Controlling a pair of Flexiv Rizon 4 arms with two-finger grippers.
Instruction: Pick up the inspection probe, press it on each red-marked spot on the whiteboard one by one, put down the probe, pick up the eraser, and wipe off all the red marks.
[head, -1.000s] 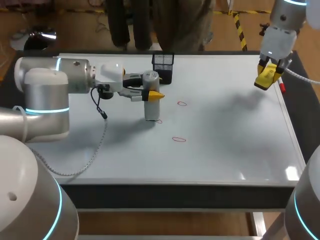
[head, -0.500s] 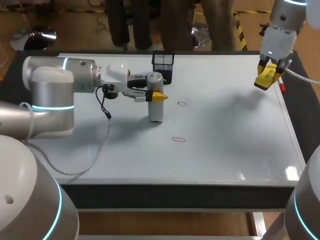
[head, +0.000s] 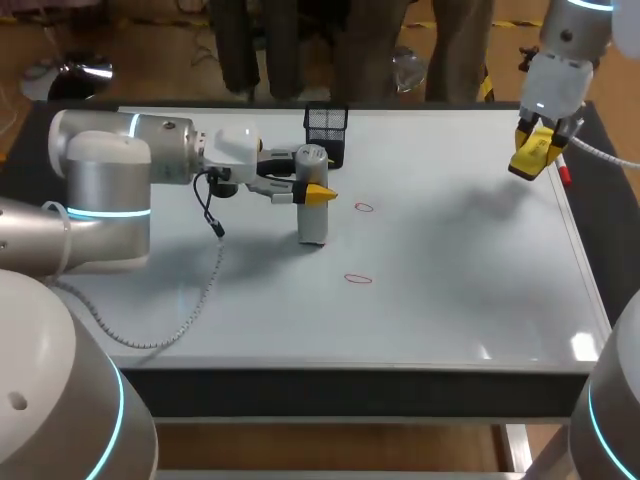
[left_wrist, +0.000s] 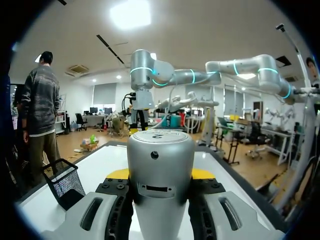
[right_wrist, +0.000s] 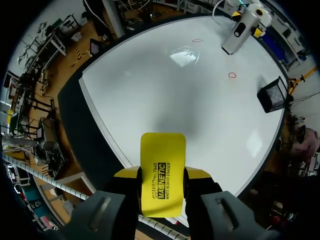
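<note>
The grey cylindrical probe (head: 312, 205) stands upright on the whiteboard (head: 450, 290), with my left gripper (head: 314, 190) shut on its upper part. In the left wrist view the probe (left_wrist: 160, 170) fills the gap between the fingers. Two red marks (head: 363, 207) (head: 357, 278) lie to the right of the probe and in front of it. Above the board's far right edge, my right gripper (head: 530, 158) is shut on the yellow eraser (head: 533, 150). The right wrist view shows the eraser (right_wrist: 161, 175) between the fingers, with the probe (right_wrist: 241, 27) and both red marks (right_wrist: 198, 40) (right_wrist: 232, 75) far ahead.
A black mesh basket (head: 326, 131) (left_wrist: 62, 182) stands just behind the probe near the board's far edge, and it shows beside the left gripper. A red pen (head: 565, 176) lies at the right edge under the right gripper. A black cable (head: 205, 215) hangs from the left wrist.
The left gripper has shifted the probe slightly to the right, onto a small red mark that showed beside its base a second ago. The right arm has kept still.
</note>
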